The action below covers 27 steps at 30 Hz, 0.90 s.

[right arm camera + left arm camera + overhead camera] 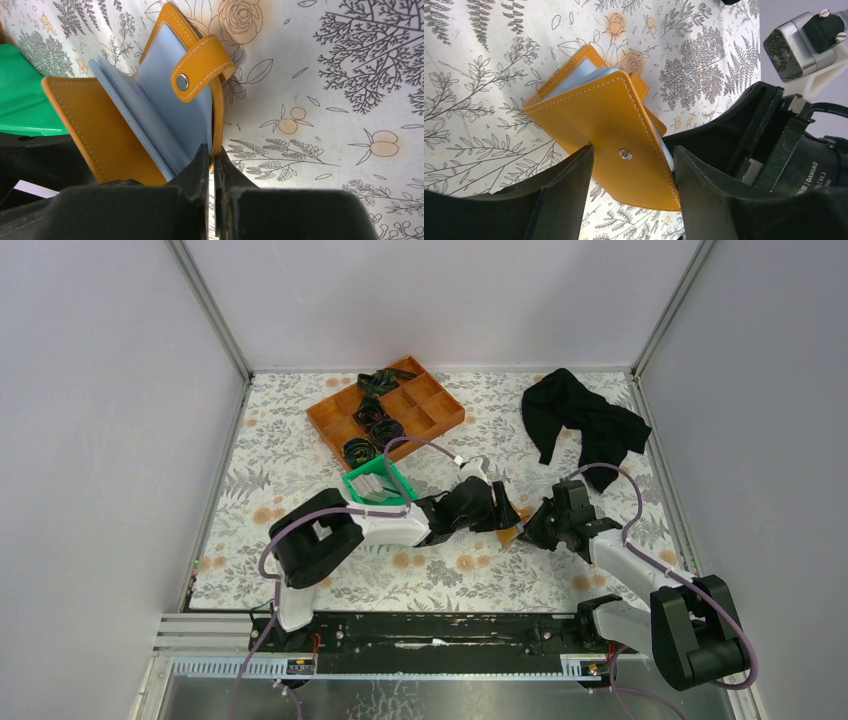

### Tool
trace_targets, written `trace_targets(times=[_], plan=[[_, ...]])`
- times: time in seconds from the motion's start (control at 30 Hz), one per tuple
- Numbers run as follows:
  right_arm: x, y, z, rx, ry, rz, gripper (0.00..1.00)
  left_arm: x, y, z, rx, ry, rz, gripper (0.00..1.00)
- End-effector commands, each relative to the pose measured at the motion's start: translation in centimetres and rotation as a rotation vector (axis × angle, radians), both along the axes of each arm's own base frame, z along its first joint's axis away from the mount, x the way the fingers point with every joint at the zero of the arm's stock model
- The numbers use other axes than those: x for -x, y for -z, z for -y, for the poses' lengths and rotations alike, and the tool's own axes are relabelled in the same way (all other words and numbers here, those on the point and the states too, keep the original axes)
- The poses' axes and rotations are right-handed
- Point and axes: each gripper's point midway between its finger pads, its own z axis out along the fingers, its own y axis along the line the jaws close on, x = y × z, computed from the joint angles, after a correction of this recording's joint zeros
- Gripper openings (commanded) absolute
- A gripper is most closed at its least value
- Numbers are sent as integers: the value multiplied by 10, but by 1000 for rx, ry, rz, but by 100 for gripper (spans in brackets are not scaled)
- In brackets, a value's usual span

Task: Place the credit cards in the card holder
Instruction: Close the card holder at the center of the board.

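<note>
— Floral-printed cloth [285, 475] covered the table, with pale walls on three sides. Where was the small orange-tan, leather-like folding card holder [614, 125]?

— At the middle of the cloth, between the two claws. It was raised off the surface and open, its pale blue-grey inner sleeves [150, 115] fanned apart.

— How did the black two-finger left gripper [633, 150] stand?

— Its fingers were wide apart, one toward each side edge of the front cover, without gripping it. A round metal snap stud [625, 154] sat between them.

— And the black two-finger right gripper [212, 152]?

— Its fingers were almost together, pinched on the thin edge of the back cover, the one carrying the curled snap tab [200, 67].

— What else lay around?

— A green plastic bin [358, 483] sat just beside the left arm. A large orange compartment tray [330, 420] stood farther back, with dark coiled things [372, 410] in some cells. A crumpled black cloth [580, 420] lay at the far right.
</note>
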Motion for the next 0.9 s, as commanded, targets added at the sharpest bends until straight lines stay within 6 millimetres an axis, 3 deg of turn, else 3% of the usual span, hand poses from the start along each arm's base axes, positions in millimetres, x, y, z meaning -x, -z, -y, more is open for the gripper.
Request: trace_targets(times=[0.0, 0.17, 0.4, 0.6, 0.87], plan=[[7, -2, -10, -36, -20, -1, 0, -5, -12, 18, 46, 21, 28, 67], [11, 1, -17, -47, -35, -10, 0, -6, -10, 21, 47, 18, 17, 67], [19, 8, -25, -51, -49, -32, 0, 0, 9, 18, 44, -6, -61, 67], [26, 18, -32, -70, -53, -64, 1, 1, 8, 23, 67, -26, -108, 67], [26, 13, -19, 11, -53, -32, 37, 5, 39, 8, -58, -73, -191, 66]])
